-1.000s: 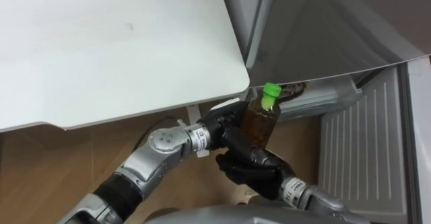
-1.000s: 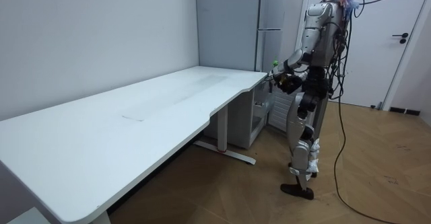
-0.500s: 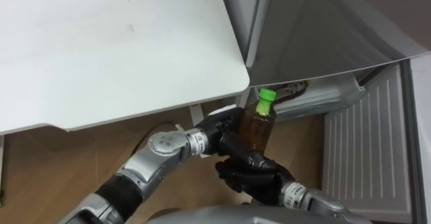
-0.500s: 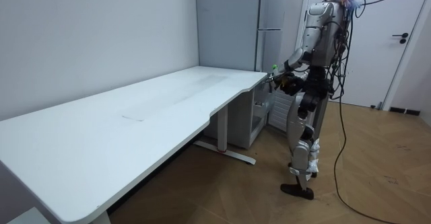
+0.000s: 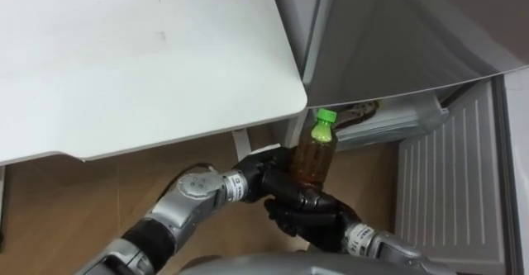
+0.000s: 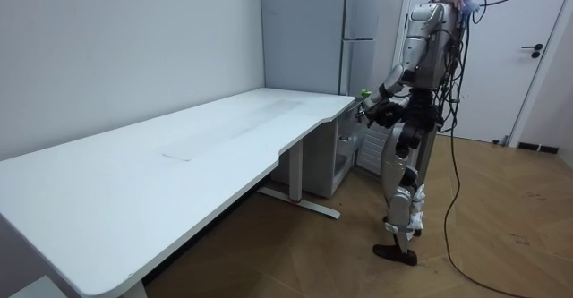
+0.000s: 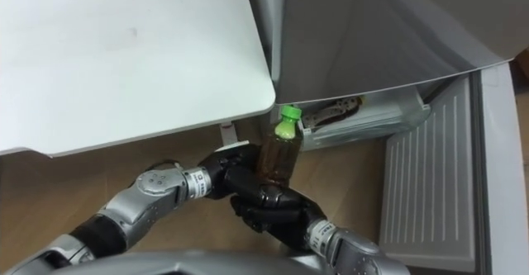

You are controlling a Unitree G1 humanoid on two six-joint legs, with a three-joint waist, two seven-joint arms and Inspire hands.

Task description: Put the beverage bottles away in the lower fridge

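The robot stands upright directly in front of the fridge [image 6: 358, 29], with both hands raised before its torso on the side toward the fridge.

Bottle [image 5: 314, 155]: a clear bottle of brown drink with a green cap [image 5: 324, 120]. It is held nearly upright in the air, cap uppermost, just short of the fridge's lower section. It is outside the fridge and touches no part of it.

Left hand [image 5: 266, 163]: the fingers are open against the bottle's body at mid-height, on the side away from the fridge's ribbed panel.

Right hand [image 5: 307, 213]: the fingers and thumb are wrapped round the bottle's lower part and carry it from beneath, on the robot's side of the fridge.

Fridge, lower section: below the fridge's grey front, a clear bin [image 5: 388, 118] shows just beyond the cap. A white ribbed panel [image 5: 446, 176] of the fridge lies to the right of the bottle, well apart from it.

Table [image 5: 149, 52]: its white top ends in a rounded corner just beside the fridge. The bottle hangs below that corner's level, between the corner and the fridge's ribbed panel, above the wooden floor [image 5: 99, 192] in front of the fridge.
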